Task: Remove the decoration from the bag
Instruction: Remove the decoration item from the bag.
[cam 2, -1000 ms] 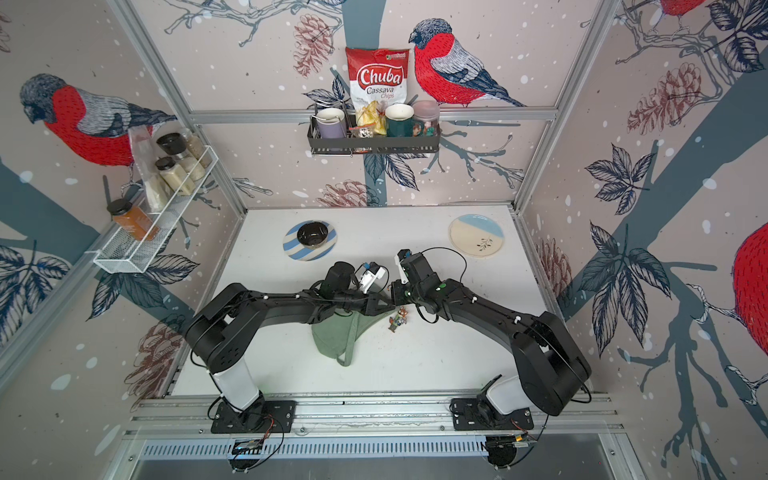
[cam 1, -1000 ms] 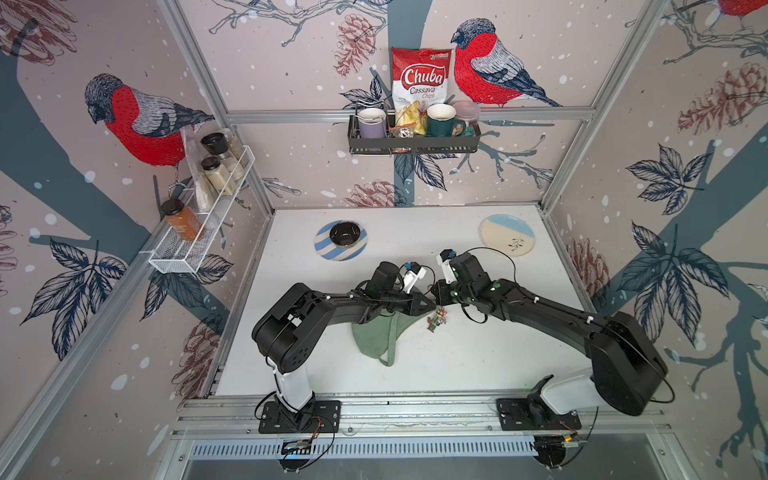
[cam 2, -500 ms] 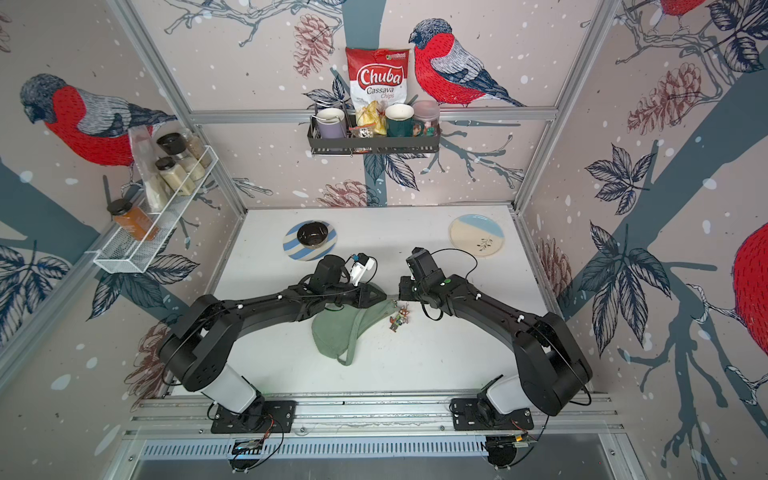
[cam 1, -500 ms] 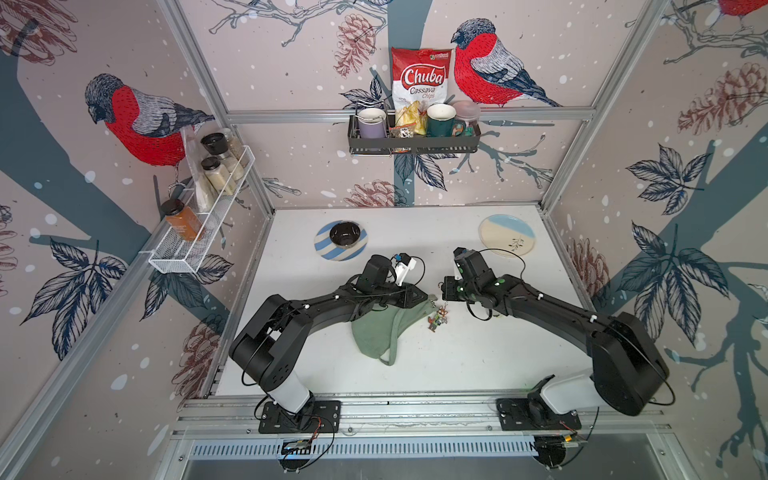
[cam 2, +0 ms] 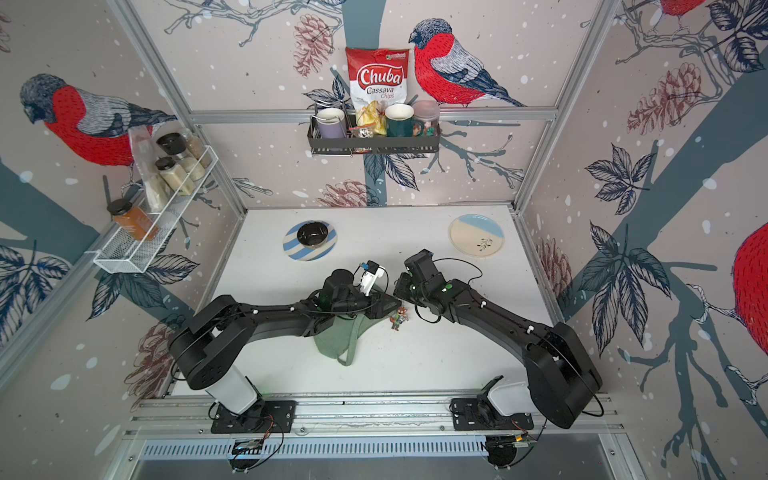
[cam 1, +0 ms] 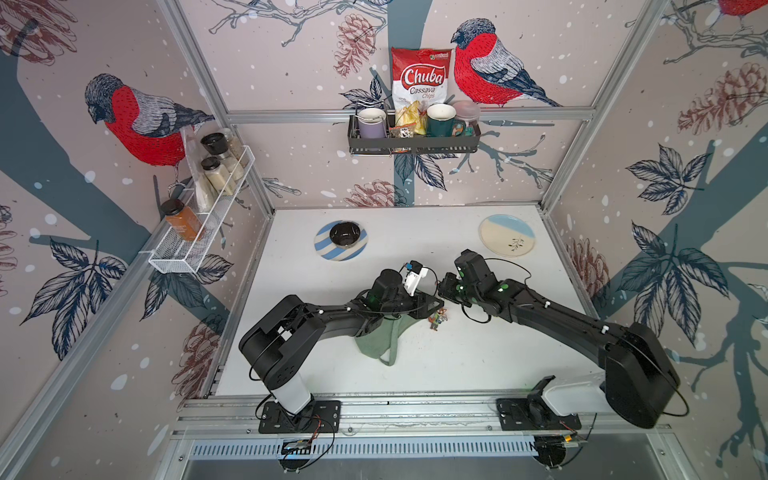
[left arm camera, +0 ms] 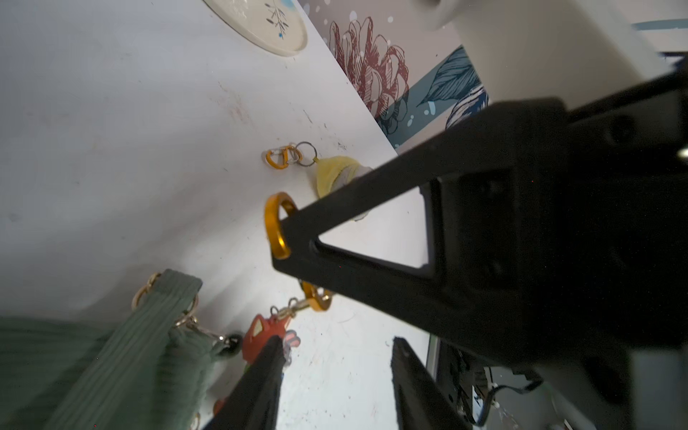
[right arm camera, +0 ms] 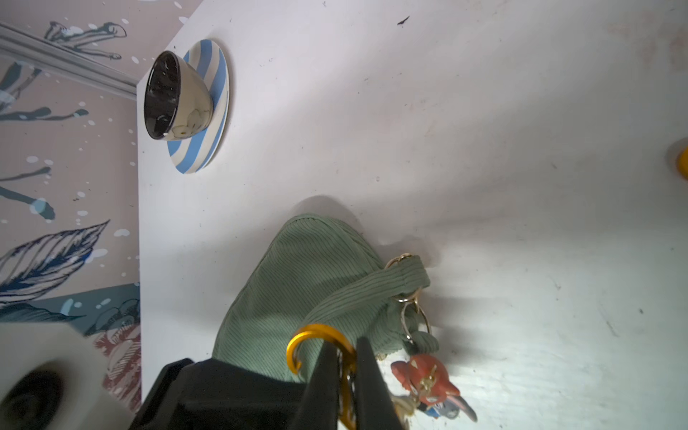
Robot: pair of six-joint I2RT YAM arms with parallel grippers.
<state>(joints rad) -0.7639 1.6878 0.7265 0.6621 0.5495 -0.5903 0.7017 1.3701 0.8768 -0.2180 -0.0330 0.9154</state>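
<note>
The sage-green bag lies on the white table, partly under my left arm. A red fox decoration lies beside its strap end. My right gripper is shut on the decoration's orange carabiner, a little apart from the bag's gold rings. My left gripper is open right next to it. Only bare table shows between its fingers, and one fingertip overlaps the fox.
A second keychain, a yellow charm on a small orange clip, lies loose on the table beyond the grippers. A striped plate carrying a dark bowl stands at the back left, a cream-and-blue plate at the back right. Shelves hang on the walls.
My left gripper has opened, right next to the right gripper. The bag still lies on the table. The right gripper has stayed shut on the carabiner.
</note>
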